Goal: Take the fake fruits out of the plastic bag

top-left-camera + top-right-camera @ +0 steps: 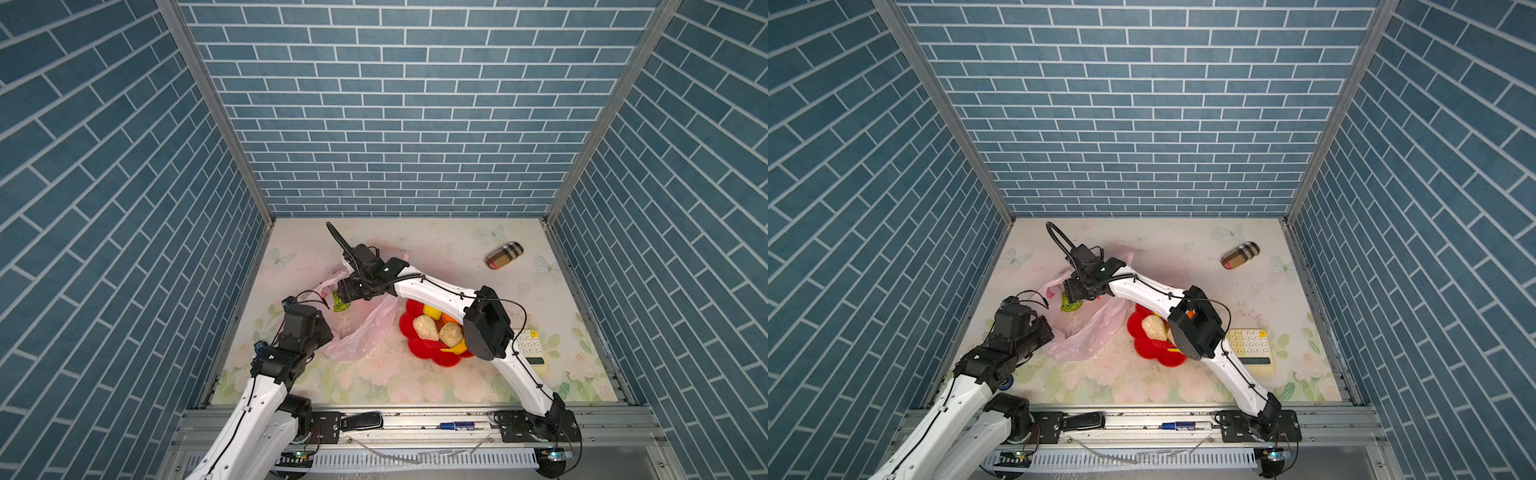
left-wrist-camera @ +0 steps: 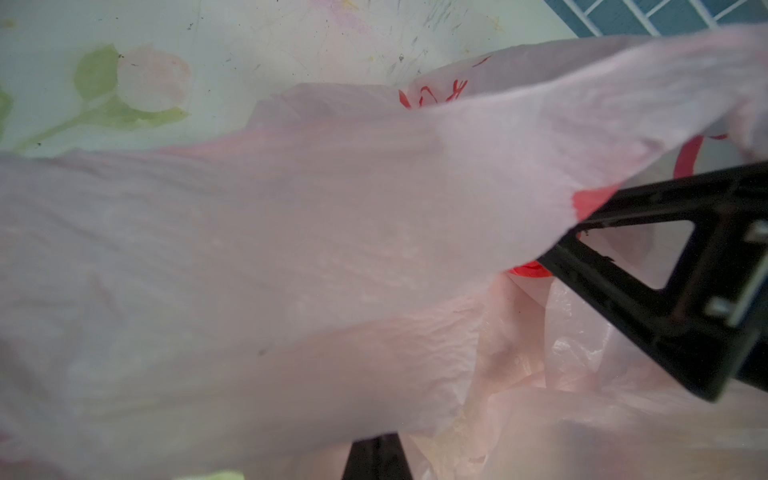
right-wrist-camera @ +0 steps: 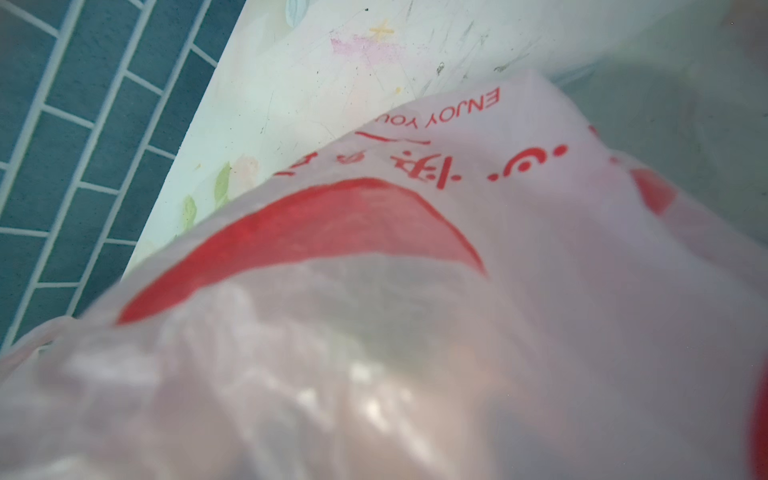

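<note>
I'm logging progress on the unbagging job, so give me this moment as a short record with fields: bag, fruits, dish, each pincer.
plastic bag: crumpled on the table, left of the red dish
green ball: at the bag's mouth, just under the right pincer
dish contents: two cream fruits, yellow lump, banana
left pincer: shut on the plastic bag's edge
right pincer: across the middle, over the bag; open or shut unclear
</note>
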Controlling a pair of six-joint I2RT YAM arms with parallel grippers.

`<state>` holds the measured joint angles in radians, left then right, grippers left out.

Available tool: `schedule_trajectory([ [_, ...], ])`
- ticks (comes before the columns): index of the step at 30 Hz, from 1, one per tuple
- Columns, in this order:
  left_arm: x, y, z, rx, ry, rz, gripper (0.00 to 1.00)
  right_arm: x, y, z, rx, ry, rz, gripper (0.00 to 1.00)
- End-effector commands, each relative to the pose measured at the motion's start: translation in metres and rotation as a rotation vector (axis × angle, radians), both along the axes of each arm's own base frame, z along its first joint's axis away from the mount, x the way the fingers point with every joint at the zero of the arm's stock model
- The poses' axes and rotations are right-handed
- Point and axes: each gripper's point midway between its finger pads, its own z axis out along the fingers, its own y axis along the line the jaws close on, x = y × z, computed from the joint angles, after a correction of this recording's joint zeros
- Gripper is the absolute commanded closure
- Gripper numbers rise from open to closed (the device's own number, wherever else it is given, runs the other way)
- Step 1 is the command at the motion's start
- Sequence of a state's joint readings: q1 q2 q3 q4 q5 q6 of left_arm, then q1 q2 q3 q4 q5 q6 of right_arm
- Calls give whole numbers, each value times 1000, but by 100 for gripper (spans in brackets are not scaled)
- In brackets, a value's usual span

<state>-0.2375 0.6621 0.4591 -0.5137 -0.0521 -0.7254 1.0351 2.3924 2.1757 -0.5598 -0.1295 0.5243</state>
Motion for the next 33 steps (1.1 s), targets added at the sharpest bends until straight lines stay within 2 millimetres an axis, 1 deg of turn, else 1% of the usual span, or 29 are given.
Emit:
schedule_trajectory([
  [1,-2,4,-4,10,-1,16,97,0,16,-2,25,-25,57,30],
  [3,-2,3,-4,6,-3,9,98,-1,20,-4,34,-26,73,28],
  [4,-1,2,-4,0,-5,7,97,0,22,-5,36,-26,77,25],
  [11,0,-1,-6,-12,-9,-1,97,1,29,-16,38,-23,99,21],
  [14,0,-1,-6,-13,-10,-6,97,-1,31,-22,40,-8,105,15],
  [16,0,-2,-6,-17,-10,-7,98,-2,32,-25,41,-6,107,13],
  [23,1,-3,-7,-20,-10,-13,97,1,36,-33,41,-2,105,12],
  [33,-1,-4,-7,-24,-10,-16,98,3,42,-45,39,13,91,17],
])
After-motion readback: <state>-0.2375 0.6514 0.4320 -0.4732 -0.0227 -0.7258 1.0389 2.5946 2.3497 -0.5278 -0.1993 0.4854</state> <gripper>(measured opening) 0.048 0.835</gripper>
